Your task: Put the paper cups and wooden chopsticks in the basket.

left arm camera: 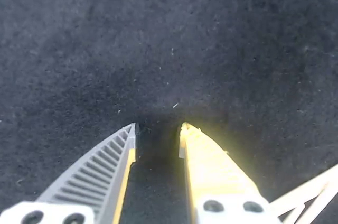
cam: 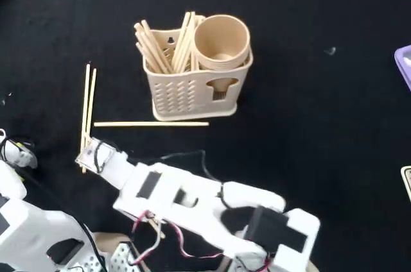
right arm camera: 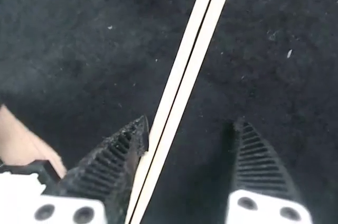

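Observation:
A beige slotted basket (cam: 192, 95) stands at the middle back, holding a stack of paper cups (cam: 221, 41) and several wooden chopsticks (cam: 160, 47). A pair of chopsticks (cam: 88, 102) lies on the black cloth to the basket's left, and a single chopstick (cam: 151, 124) lies across in front of it. My right gripper (cam: 87, 156) is open at the near end of the pair. In the right wrist view the gripper (right arm camera: 190, 123) straddles the pair (right arm camera: 185, 65), which runs close along one finger (right arm camera: 119, 155). My left gripper (left arm camera: 158, 127) hovers slightly open over bare cloth, holding nothing.
The right arm (cam: 192, 201) stretches across the front of the table from the lower right. The left arm's base (cam: 32, 233) sits at the lower left corner. A purple object (cam: 404, 63) and a pale object (cam: 406, 182) lie at the right edge.

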Tool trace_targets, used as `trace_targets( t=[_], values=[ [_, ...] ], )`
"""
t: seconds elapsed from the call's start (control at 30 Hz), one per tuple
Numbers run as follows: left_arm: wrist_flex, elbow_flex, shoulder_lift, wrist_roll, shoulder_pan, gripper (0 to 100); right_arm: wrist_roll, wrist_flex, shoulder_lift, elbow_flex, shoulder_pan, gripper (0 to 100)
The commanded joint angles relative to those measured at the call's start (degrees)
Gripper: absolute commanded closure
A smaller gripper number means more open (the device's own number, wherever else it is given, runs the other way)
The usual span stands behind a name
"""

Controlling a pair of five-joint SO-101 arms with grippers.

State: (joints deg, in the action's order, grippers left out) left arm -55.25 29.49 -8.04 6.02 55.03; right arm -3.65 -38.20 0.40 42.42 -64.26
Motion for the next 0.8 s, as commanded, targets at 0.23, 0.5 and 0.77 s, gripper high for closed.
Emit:
trace_targets(
  t=[0.23, 0.5, 0.77],
  values=[
    [0.53, -2.15, -1.76, 1.23, 2.33, 86, -0.09, -11.60, 8.13, -13.58, 0.18, 98.0],
    [0.53, -2.24, -1.76, 1.23, 2.15, 86, 0.70, -14.24, 2.95, -11.91, 9.41, 98.8],
    [0.62, -2.42, -1.76, 1.32, 1.80, 86, 4.75, -17.49, -16.92, -0.92, 10.73, 98.8]
  ],
)
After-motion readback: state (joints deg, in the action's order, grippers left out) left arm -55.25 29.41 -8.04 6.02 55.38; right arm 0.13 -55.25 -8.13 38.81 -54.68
